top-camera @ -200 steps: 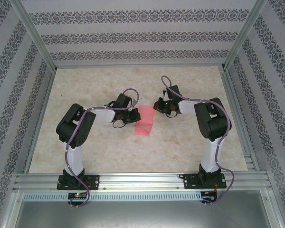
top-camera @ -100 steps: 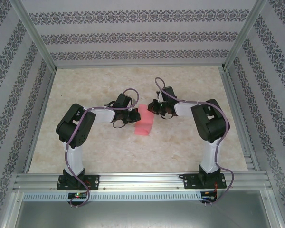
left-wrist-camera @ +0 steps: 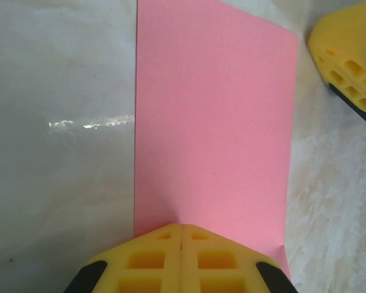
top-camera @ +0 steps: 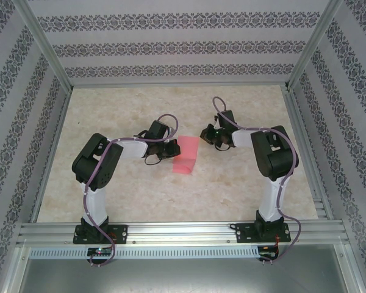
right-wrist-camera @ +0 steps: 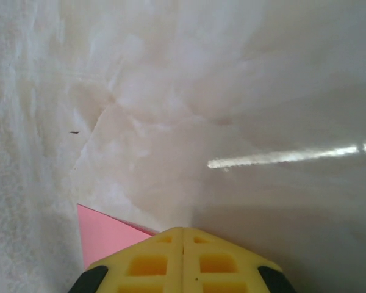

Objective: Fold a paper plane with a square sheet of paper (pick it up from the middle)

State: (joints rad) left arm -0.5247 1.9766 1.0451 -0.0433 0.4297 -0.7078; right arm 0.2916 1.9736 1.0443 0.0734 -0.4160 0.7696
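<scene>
The pink-red sheet of paper (top-camera: pixel 186 155) lies on the table as a tall rectangle with its lower end bulging up, seemingly folded in half. In the left wrist view the paper (left-wrist-camera: pixel 213 122) fills the middle, and my left gripper (left-wrist-camera: pixel 182 226) is shut with its yellow tips resting on the paper's near edge. From above, the left gripper (top-camera: pixel 171 148) sits at the sheet's left side. My right gripper (top-camera: pixel 208 135) is shut, just off the sheet's upper right corner. Its wrist view has the gripper (right-wrist-camera: pixel 183 229) over bare table, with a paper corner (right-wrist-camera: pixel 104 235) to its left. A right gripper finger (left-wrist-camera: pixel 348 61) shows beside the sheet.
The pale marbled tabletop (top-camera: pixel 140 195) is ringed by an aluminium frame (top-camera: pixel 183 232) and patterned walls. Both arm bases stand at the near edge.
The right gripper slid left toward the paper's top corner, then pulled back to the right and slightly away. The left gripper and the paper stayed put.
</scene>
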